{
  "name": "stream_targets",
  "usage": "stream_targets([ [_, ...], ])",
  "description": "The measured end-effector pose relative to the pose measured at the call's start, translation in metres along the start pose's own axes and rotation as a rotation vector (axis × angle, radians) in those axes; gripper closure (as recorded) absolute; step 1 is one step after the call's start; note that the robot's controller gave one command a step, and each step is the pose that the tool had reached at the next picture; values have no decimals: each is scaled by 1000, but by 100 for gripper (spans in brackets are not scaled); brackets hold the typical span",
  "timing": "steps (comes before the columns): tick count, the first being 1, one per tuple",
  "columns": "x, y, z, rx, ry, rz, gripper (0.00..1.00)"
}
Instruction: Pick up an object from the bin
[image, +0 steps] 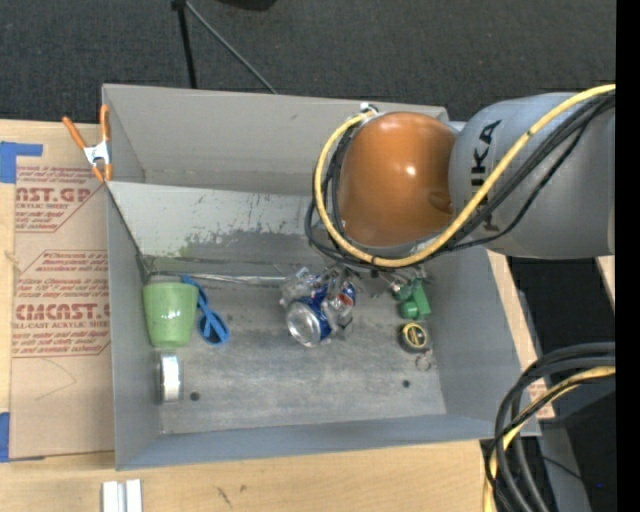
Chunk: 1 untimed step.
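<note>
In the bin (300, 425), mid-floor, the arm's orange cover (390, 180) hangs above a crushed silver-blue can (318, 310). Pincer (338, 282) spread or pressed together: cannot tell. Green cup (168, 312) lies far left.

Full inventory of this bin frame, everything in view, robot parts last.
cup: 1, light green, floor far left
looped strap-like piece: 1, blue, just right of cup
small roll: 1, white-silver, below cup in view
crushed can: 1, silver with blue and red, floor centre
blocky piece: 1, dark green, right of can
round piece: 1, black and yellow, below the green one
bin: 1, grey metal
arm: 1, grey, from right
orange cover: 1, on wrist, above can
cables: several, yellow and black, looped round cover
</note>
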<state>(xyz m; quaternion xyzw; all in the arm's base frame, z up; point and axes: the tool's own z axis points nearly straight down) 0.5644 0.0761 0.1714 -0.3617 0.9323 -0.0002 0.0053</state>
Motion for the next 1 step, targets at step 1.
stream_targets([
  [1, -24, 31, -163, 1, -2, 27, 100],
])
